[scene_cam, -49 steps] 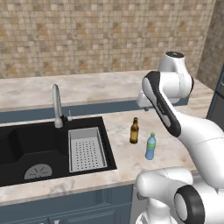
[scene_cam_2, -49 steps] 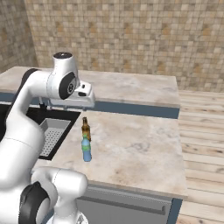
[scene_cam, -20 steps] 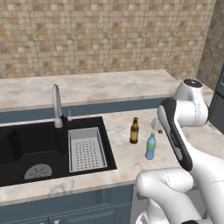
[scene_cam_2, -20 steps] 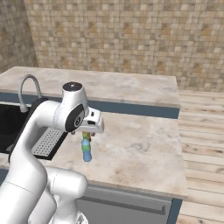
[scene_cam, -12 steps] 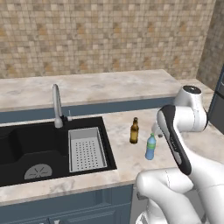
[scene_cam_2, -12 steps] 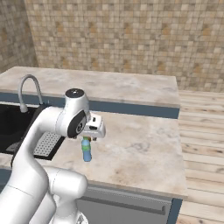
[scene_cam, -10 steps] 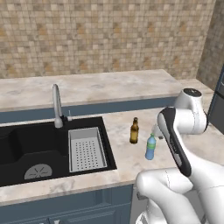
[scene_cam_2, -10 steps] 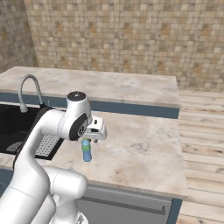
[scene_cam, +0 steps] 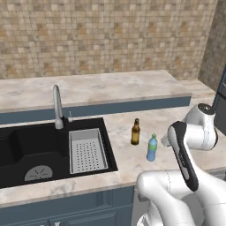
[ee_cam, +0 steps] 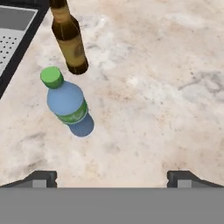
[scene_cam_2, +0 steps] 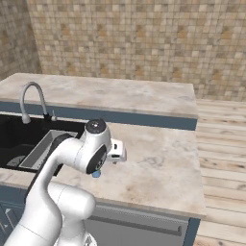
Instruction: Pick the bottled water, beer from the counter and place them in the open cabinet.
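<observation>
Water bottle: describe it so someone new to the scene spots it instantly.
Start at the black sink set in the marbled counter. To the right of its drain tray stand two small bottles side by side. The water bottle is the one nearer the counter's front edge: pale blue plastic, green cap and label band, unlike the brown glass beer bottle.

Tabletop (scene_cam: 132, 90): beige-pink marbled stone over blue-grey cabinet fronts, running along a tiled wall. Inset black sink (scene_cam: 26, 148) at its left, holding a grey perforated tray (scene_cam: 87, 151); a curved silver faucet (scene_cam: 57, 107) rises behind the basin. Standing upright on the stone, right of the sink: beer (scene_cam: 135, 132) and bottled water (scene_cam: 152, 148), near each other but apart, the water nearer the front edge.
</observation>
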Available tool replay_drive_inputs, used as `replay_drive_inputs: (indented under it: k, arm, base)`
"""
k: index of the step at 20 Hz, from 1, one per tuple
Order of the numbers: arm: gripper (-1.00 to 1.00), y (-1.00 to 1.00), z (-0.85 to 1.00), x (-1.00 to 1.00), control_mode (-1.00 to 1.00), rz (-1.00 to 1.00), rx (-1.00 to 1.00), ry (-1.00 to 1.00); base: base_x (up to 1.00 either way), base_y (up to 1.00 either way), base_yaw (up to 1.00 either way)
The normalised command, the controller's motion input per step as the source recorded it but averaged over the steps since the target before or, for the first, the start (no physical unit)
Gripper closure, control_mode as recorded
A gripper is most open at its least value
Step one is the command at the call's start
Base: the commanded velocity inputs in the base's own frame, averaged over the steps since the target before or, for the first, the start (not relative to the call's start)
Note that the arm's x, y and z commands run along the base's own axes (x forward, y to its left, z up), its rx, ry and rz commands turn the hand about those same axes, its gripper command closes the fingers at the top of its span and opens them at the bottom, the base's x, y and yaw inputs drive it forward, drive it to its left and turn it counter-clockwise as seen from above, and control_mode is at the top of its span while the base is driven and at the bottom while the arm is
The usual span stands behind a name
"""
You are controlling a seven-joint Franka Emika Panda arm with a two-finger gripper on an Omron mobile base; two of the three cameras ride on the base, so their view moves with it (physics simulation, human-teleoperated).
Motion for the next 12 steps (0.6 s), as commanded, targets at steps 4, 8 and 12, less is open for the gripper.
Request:
replay_drive_inputs:
  k: [4, 8, 12]
  arm:
    - [-1.0, -0.28, -0.11, 0.0, -1.0, 0.21, 0.11, -0.17]
    - [-1.0, -0.04, 0.0, -0.1, -1.0, 0.34, 0.13, -0.21]
    - [-1.0, 0.09, 0.0, -0.32, -1.0, 0.43, 0.04, -0.16]
  base:
    - [0.0, 0.0, 0.0]
    - [0.0, 0.0, 0.0]
    - [0.0, 0.0, 0.0]
